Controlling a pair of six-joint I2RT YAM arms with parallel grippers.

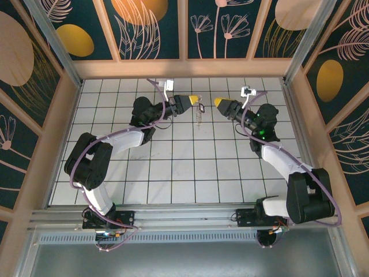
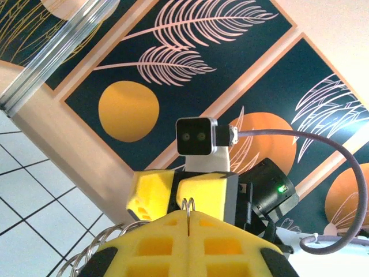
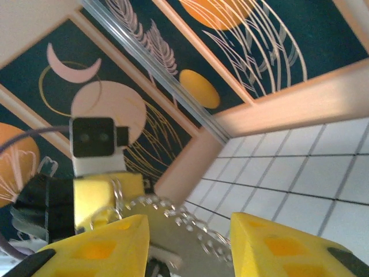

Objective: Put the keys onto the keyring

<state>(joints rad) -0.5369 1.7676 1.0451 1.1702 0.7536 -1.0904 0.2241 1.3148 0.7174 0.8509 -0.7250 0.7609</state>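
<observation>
Currently, my left gripper (image 1: 194, 103) is positioned above the far middle of the white tiled table (image 1: 173, 173), pointing to the right. Its two yellow fingers (image 2: 230, 254) are pressed together and clamped on the keyring (image 1: 200, 114).

Top view:
- The keyring hangs from my left fingertips as a thin silvery strand.
- Whether its lower end touches the tiles cannot be determined.

Left wrist view:
- A thin loop of the ring's wire stands up out of the seam between my closed fingers.
- Further silvery coils curve out at the lower left, just beside the finger.

My right gripper (image 1: 217, 103) points to the left and faces the left gripper head-on. It sits just beside the keyring, on the ring's right side. The jaws stand apart.

Right wrist view:
- My right fingers (image 3: 98, 248) sit at the bottom left and bottom right of the view, with a clear gap between them.
- The keyring's pale flattened band lies across this gap, with small jagged silvery pieces along one edge.
- Whether either right finger touches the band cannot be determined.
- Beyond the ring are the left gripper's yellow fingers, topped by a black-faced wrist camera (image 3: 92, 137).

From above, the two sets of fingertips are near each other but apart, with the keyring between them. A purple cable (image 1: 115, 138) runs along my left arm. Both arms reach toward the patterned back wall (image 1: 184, 29).
</observation>
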